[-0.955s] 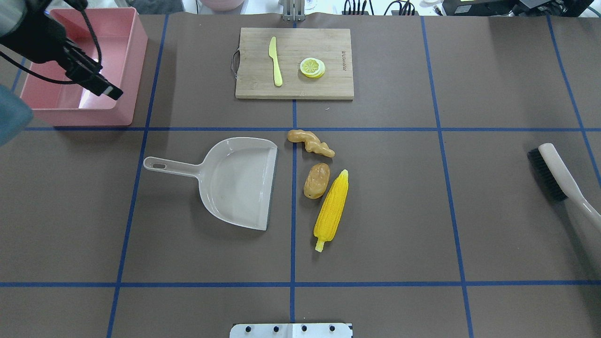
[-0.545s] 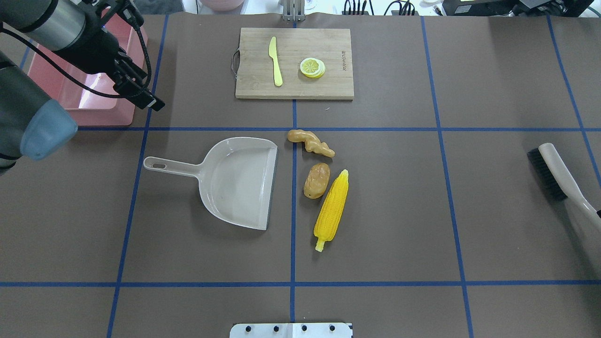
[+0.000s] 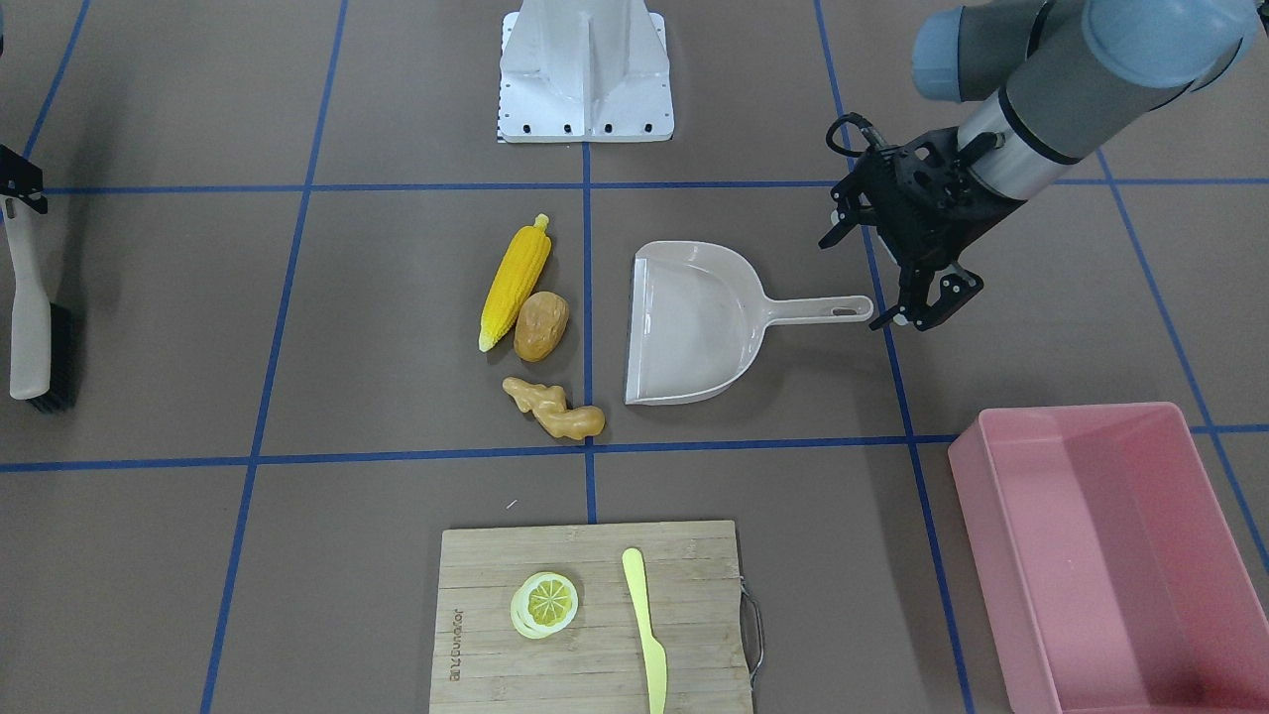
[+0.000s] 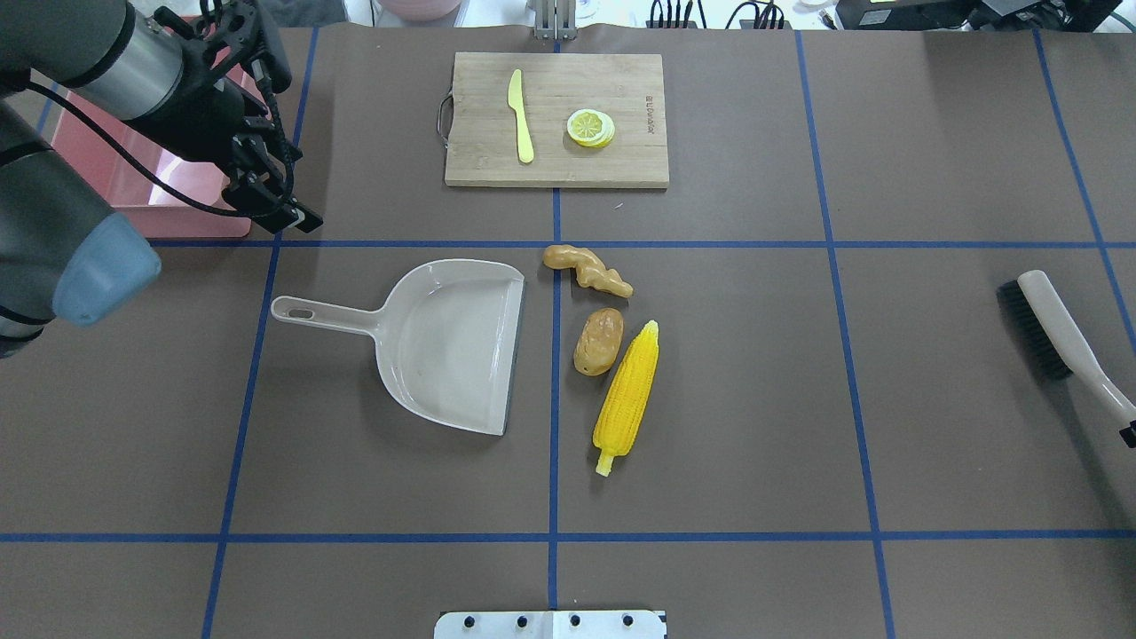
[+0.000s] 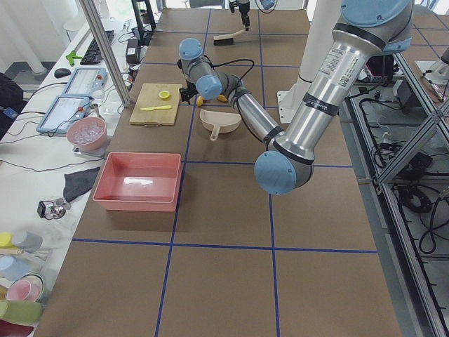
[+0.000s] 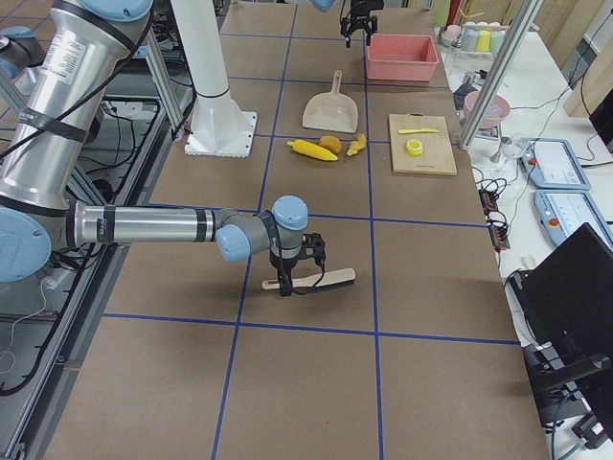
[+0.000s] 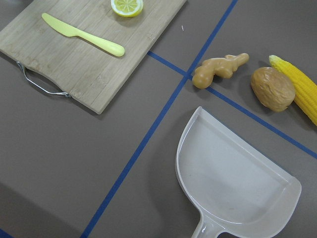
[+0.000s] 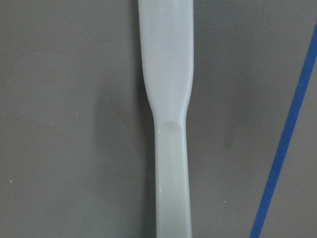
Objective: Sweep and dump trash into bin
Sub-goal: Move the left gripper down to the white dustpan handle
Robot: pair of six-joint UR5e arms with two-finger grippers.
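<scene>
Left gripper [image 3: 927,302] jaws apart near dustpan [image 4: 444,346] handle, trash [image 4: 599,342] at dustpan's 3 o'clock overhead, right gripper [image 6: 295,280] astride brush [image 4: 1056,324], jaws open.

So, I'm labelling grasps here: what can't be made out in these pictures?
Right gripper: cut off by the overhead view's edge.
Bin: partly hidden by the left arm overhead; cut by the front view's bottom edge.
Brush bristles: outside the right wrist view.
</scene>
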